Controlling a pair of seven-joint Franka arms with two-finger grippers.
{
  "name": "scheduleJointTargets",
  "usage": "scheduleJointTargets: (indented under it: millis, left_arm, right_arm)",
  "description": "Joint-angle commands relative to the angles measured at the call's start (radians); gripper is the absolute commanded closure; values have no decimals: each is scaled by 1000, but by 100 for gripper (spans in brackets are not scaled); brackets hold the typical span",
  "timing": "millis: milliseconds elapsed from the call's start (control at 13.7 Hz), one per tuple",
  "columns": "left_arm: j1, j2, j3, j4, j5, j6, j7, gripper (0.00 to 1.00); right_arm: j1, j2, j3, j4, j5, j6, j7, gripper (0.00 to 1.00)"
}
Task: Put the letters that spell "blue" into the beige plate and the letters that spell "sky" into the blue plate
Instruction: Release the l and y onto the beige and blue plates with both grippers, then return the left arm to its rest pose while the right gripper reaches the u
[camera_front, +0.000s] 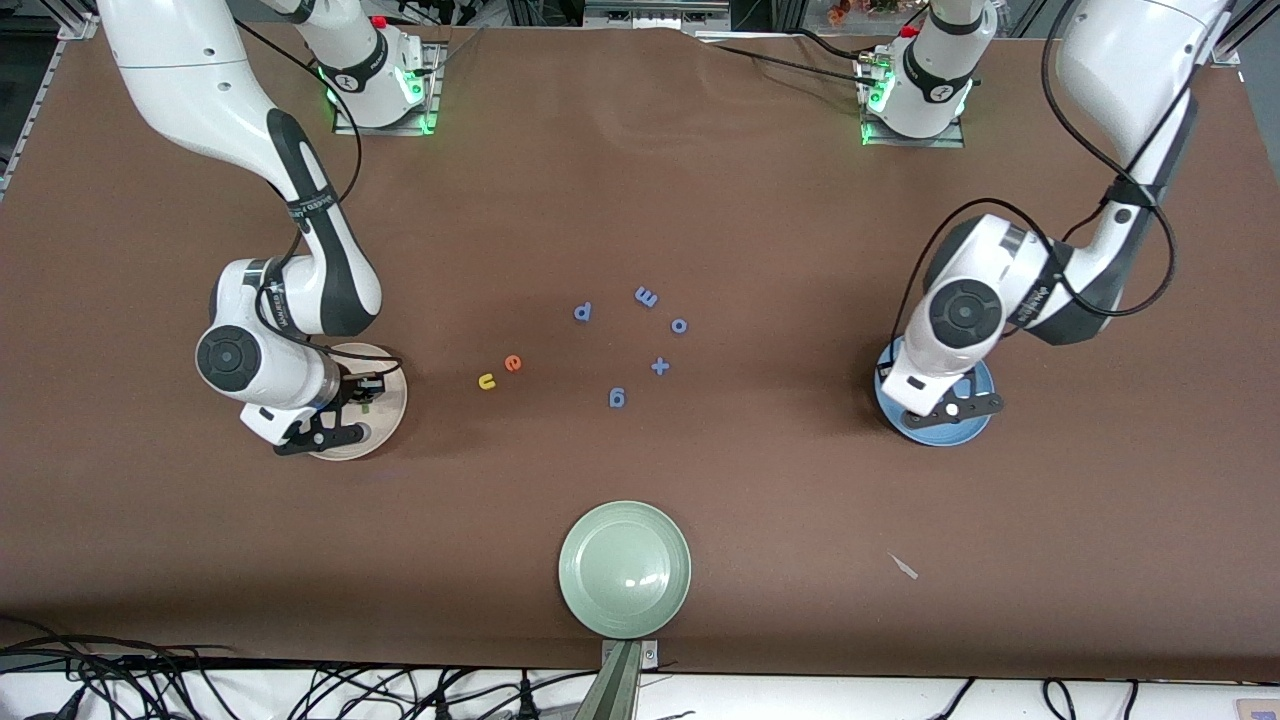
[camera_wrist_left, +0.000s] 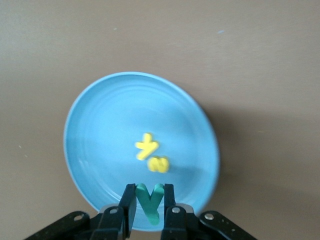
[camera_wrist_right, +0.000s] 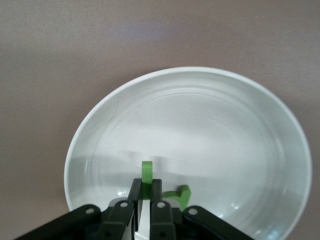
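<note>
The left pincer (camera_wrist_left: 149, 207) hangs over the blue plate (camera_wrist_left: 95, 125) and pinches the green y (camera_wrist_left: 149, 202). The yellow k (camera_wrist_left: 146, 146) and s (camera_wrist_left: 160, 164) lie in that plate. The right pincer (camera_wrist_right: 142, 205) is over the beige plate (camera_wrist_right: 225, 130), its fingers tight on the green l (camera_wrist_right: 146, 175); the dark green b (camera_wrist_right: 183, 194) lies just beside. On the tabletop, the u (camera_front: 487, 380) sits at 8 o'clock from the e (camera_front: 512, 363).
</note>
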Motion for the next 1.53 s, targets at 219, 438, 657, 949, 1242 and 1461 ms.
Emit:
scheduleJointTargets:
  millis: [219,438,657,949,1242,1461]
  left_arm:
    - [16,-12,-21,-6,-5,-3,72,0]
    - [26,-56,-50,43,-84,-17,79,0]
    - [26,-120,-50,107,-198,-96,228,0]
    - [28,-154,-50,364,-276,-490,441,0]
    - [47,-257,17,433,-406,-585,688,0]
    - [-85,-343,271,383,-552,-577,813,0]
  right_arm:
    - [81,-20,9,2,58,-1,156,21]
    - [158,-26,9,11,58,-12,305,21]
    - [221,-23,10,19,61,-13,441,21]
    - [235,-6,42,13,89,14,486,21]
    - [237,23,42,5,87,68,471,22]
    - [244,46,44,1,87,115,471,22]
